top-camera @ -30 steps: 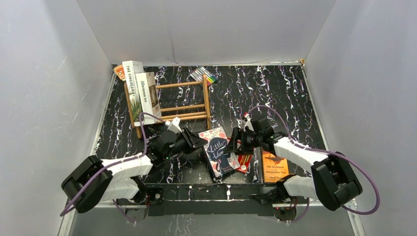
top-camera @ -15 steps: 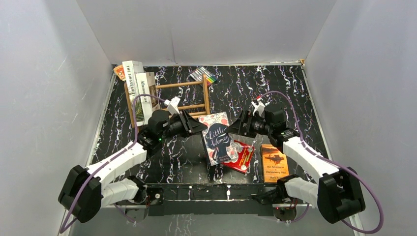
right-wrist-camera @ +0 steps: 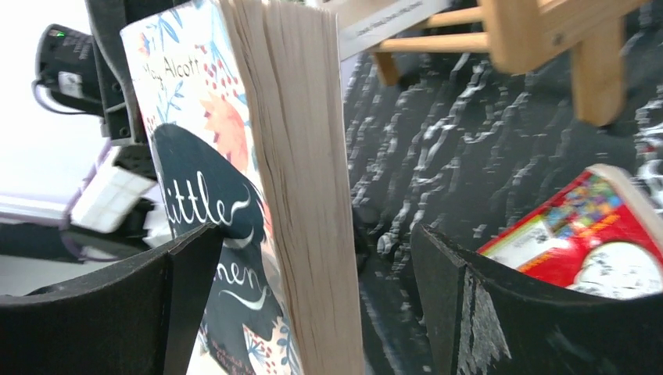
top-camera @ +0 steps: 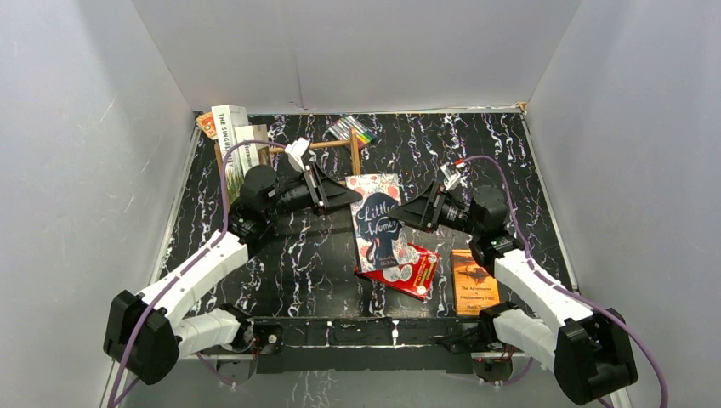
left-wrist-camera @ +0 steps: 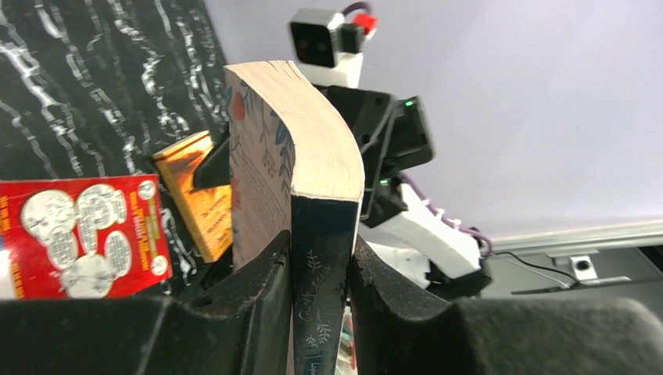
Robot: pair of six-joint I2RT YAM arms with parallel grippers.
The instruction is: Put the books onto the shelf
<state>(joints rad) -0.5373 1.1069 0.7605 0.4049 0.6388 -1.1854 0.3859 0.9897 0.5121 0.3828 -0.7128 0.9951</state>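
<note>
Dark blue book [top-camera: 378, 223], cover reading "Little Women" with "Alcott" above it, has risen off the table in the last second. It now hangs just right of the shelf [top-camera: 354, 157], its spine clamped in my left gripper [left-wrist-camera: 320, 281]. My right gripper [right-wrist-camera: 313, 258] has not gripped it yet, jaws wide apart either side of the page edge, so I judge the handover still to come. The red book [top-camera: 417, 270] and orange book [top-camera: 474, 285] remain; a shelved white book [top-camera: 228, 127] reads "THE SING…".
</note>
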